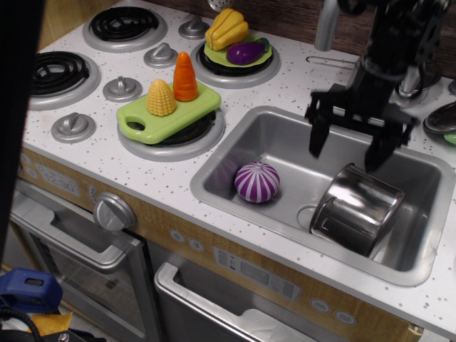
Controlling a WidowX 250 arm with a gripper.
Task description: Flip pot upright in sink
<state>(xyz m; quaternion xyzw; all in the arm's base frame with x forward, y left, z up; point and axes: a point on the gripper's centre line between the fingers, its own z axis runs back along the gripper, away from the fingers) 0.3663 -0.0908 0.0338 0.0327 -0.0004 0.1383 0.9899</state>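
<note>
- Because the pot [358, 209] lies tipped on its side at the sink's [285, 139] right end, you hover the gripper [346, 154] above it.
- Your fingers [315, 139] spread wide, holding nothing, ready to straddle its wall.

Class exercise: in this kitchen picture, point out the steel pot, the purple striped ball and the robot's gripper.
pot [360, 206]: main camera view, on its shiny side wall.
purple striped ball [257, 182]: main camera view, on its upper middle.
gripper [345, 151]: main camera view, midway between its two open fingertips.
</note>
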